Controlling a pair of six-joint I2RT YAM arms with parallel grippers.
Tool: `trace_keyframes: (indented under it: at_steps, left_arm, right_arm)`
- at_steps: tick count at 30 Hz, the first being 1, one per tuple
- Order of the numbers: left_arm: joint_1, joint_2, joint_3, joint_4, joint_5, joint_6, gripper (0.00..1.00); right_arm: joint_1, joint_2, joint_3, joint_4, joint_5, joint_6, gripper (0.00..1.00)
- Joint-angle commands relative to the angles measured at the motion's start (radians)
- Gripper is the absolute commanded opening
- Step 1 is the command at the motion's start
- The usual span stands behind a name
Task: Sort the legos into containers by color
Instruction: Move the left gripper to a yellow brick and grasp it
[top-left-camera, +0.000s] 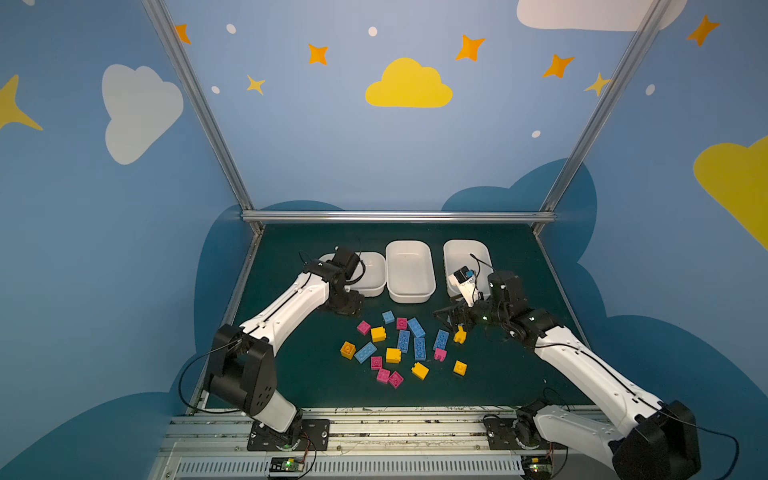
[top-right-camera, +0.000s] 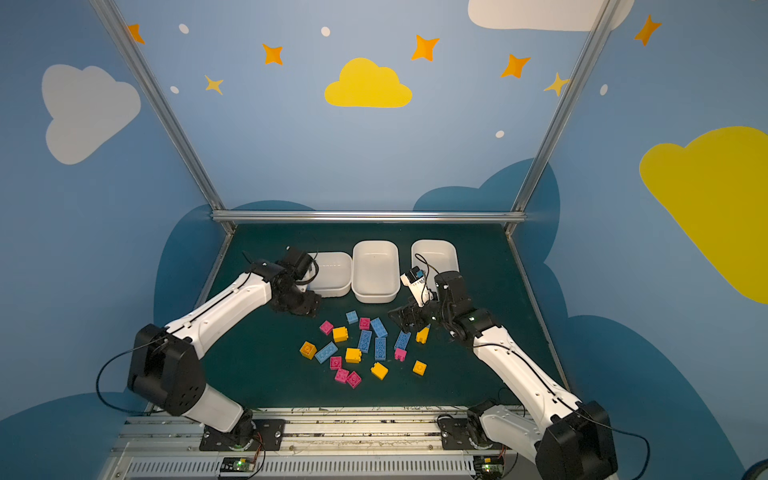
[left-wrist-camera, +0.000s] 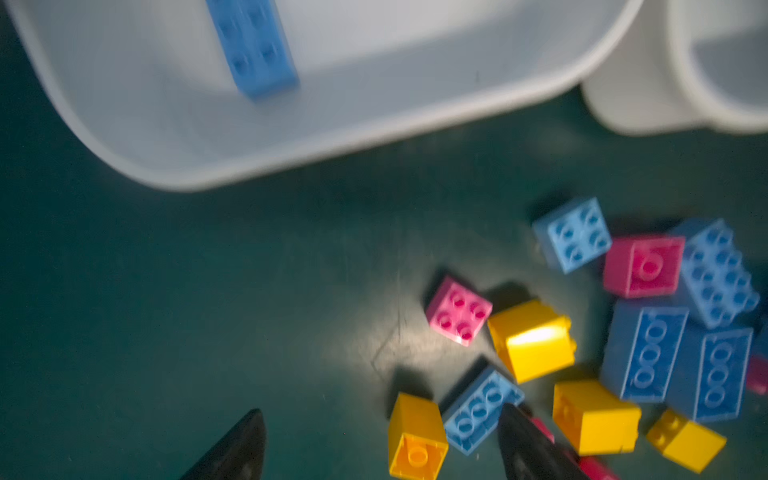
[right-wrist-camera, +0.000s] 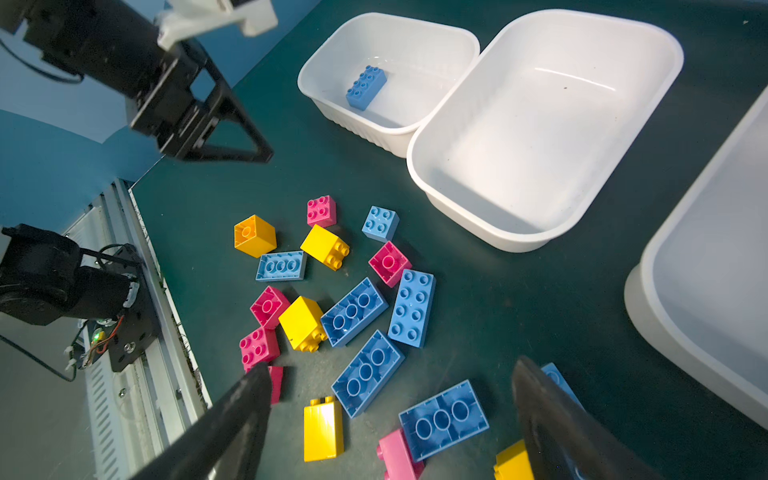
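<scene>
**Right wrist view: one blue brick sorted, the pile waiting**

The dark green surface (right-wrist-camera: 519, 291) carries three white containers (right-wrist-camera: 515, 245) side by side. The one nearest the left arm holds a single blue brick (right-wrist-camera: 365, 87). The left end effector (left-wrist-camera: 380, 411) hangs empty before it, jaws apart. The right end effector (right-wrist-camera: 392, 363) is spread wide and empty over the loose legos (right-wrist-camera: 303, 322). Likely next is a long blue brick (right-wrist-camera: 442, 419): straddle its narrow width, descend square, and keep clear of the pink brick (right-wrist-camera: 397, 455) just beside it.
</scene>
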Motion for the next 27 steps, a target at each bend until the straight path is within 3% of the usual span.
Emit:
trace_keyframes:
  at_steps: [1,9,27]
  left_arm:
    - [-0.022,-0.081,-0.089,-0.048,0.070,-0.025,0.88]
    - [-0.086,-0.097,-0.244,0.034,0.078,-0.081,0.84]
    - [-0.098,0.024,-0.288,0.187,-0.015,-0.092,0.59]
  right_arm:
    - [-0.004,-0.028,0.011,-0.031,-0.020,-0.016,0.89]
    - [-0.003,-0.040,0.004,-0.058,-0.019,-0.033,0.89]
    - [-0.004,-0.065,-0.031,-0.060,-0.024,-0.018,0.89]
